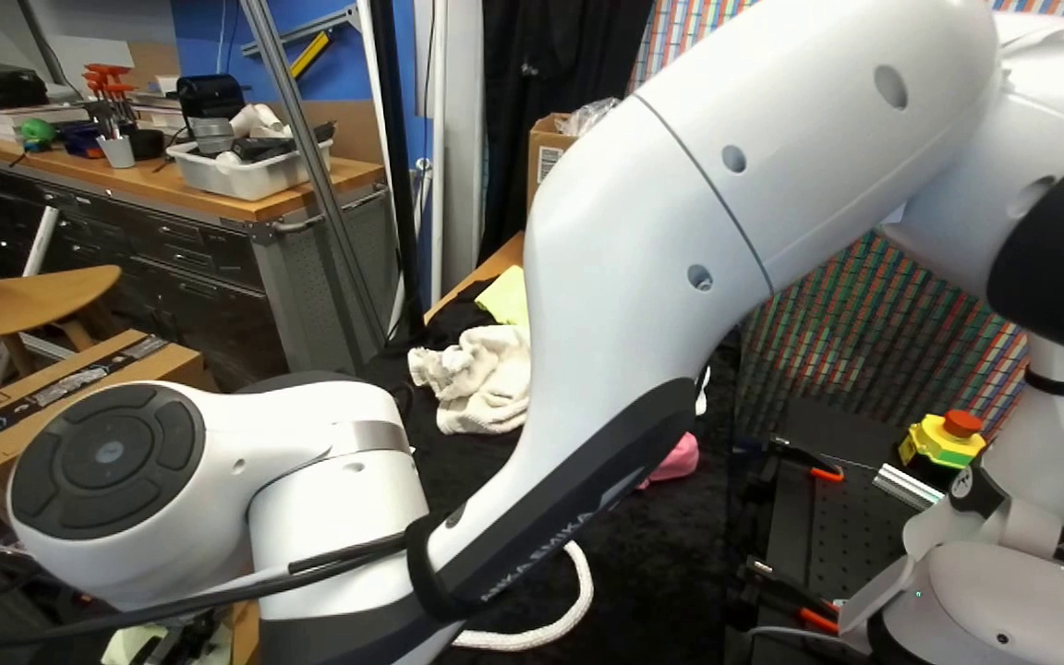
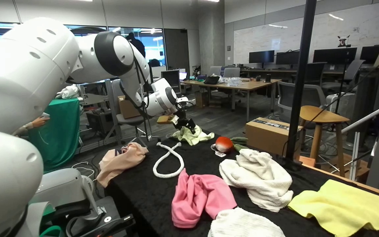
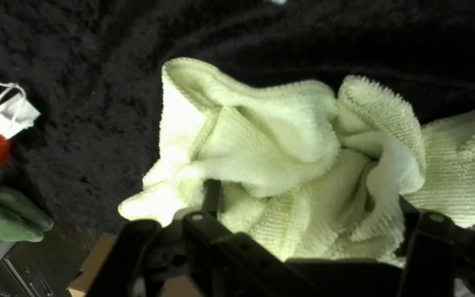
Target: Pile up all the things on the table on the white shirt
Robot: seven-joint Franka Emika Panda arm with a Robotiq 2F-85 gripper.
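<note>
The gripper (image 3: 308, 200) has its jaws spread, the pale green cloth (image 3: 270, 144) bunched between them; taking hold looks like the current step. Next, probably close, lift, and carry towards the far white cloth (image 2: 258, 179), four o'clock in an exterior view, or the near white cloth (image 2: 245, 225), five; which is the white shirt, I can't tell.

Surface (image 2: 143, 191): velvety cloth w/ faint sheen. Pale-grn towel (image 3: 262, 144): ribbed, fuzzy terry. Pink cloth (image 2: 206, 192): smooth, matt. Rope (image 2: 165, 175): woven-looking cord, matt. Franka arm (image 1: 615, 249): smooth, semi-gloss, plastic-look. Box (image 2: 268, 138): matt cardbd. Stool seat (image 2: 324, 114): smooth wd.
</note>
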